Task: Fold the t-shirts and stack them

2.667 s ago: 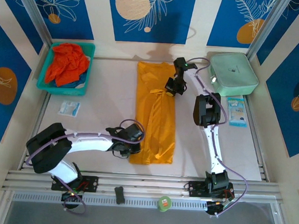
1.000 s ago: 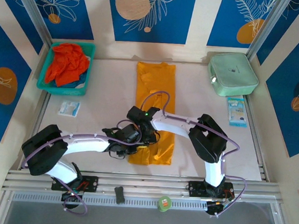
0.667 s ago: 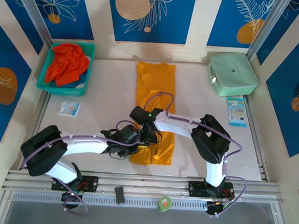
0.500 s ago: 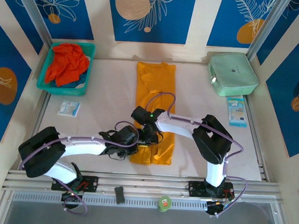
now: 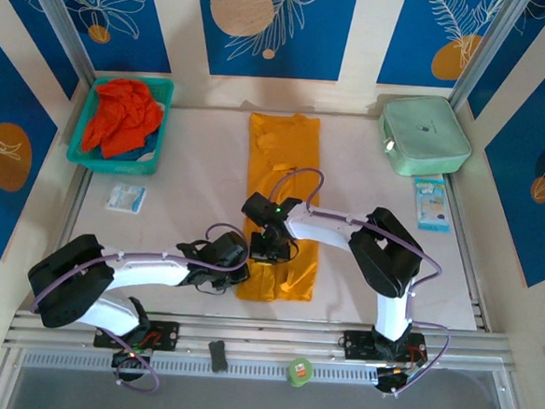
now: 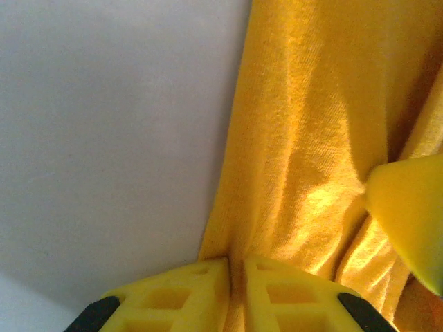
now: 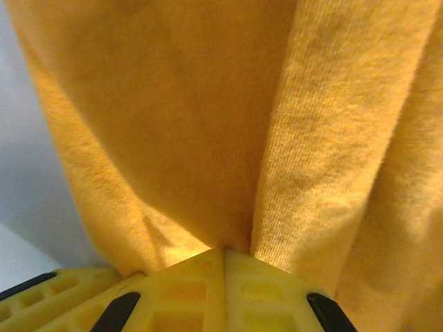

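The yellow-orange t-shirt (image 5: 283,158) lies folded into a long narrow strip down the middle of the table. My left gripper (image 5: 241,261) sits at the strip's left edge near its lower end. It is shut on a pinch of that edge (image 6: 239,238) between its yellow fingers (image 6: 187,290). My right gripper (image 5: 266,245) is just beside it over the strip, shut on a raised fold of the same cloth (image 7: 277,159). The red-orange t-shirt (image 5: 120,116) lies crumpled in the teal basket (image 5: 81,155) at the back left.
A mint-green zipped case (image 5: 425,136) stands at the back right, with a small packet (image 5: 431,204) in front of it. Another packet (image 5: 126,198) lies at the left. A green tape roll (image 5: 299,370) rests on the front rail.
The right arm has come from the shirt's far end down to its lower part and closed on it. The left gripper has stayed about where it was at the left edge.
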Available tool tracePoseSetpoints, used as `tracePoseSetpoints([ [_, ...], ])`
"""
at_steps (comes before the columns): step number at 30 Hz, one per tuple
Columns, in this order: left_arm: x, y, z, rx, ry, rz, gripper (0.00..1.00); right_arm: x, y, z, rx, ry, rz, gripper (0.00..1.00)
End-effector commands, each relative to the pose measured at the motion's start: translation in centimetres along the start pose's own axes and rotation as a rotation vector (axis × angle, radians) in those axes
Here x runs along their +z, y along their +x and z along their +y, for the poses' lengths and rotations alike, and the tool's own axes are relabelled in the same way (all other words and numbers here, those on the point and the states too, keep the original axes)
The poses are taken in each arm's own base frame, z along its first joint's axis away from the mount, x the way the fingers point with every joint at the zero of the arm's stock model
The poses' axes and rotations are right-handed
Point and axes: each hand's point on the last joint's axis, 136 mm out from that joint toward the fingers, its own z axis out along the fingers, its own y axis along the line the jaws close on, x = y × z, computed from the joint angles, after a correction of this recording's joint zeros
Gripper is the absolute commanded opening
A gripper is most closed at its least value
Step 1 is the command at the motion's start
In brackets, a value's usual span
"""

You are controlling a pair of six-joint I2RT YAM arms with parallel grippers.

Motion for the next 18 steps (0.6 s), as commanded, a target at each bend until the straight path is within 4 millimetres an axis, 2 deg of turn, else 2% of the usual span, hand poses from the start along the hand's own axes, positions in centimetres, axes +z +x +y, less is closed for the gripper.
tracePoseSetpoints([
  [1, 0.5, 3.0, 8.5, -0.015, -0.302, 0.101, 0.19, 0.6, 0.7, -0.2, 0.011, 0.026, 0.027, 0.00],
  [6, 0.2, 3.0, 8.9, -0.013, -0.323, 0.102, 0.19, -0.3, 0.8, -2.1, 0.013, 0.105, 0.012, 0.00],
  [13, 0.0, 3.3, 9.9, -0.015, -0.352, 0.109, 0.19, -2.4, 0.5, -6.3, 0.028, 0.254, -0.017, 0.00],
  [18, -0.2, 3.3, 10.1, -0.015, -0.362, 0.104, 0.19, -4.4, 0.2, -6.2, 0.021, 0.232, -0.047, 0.00],
])
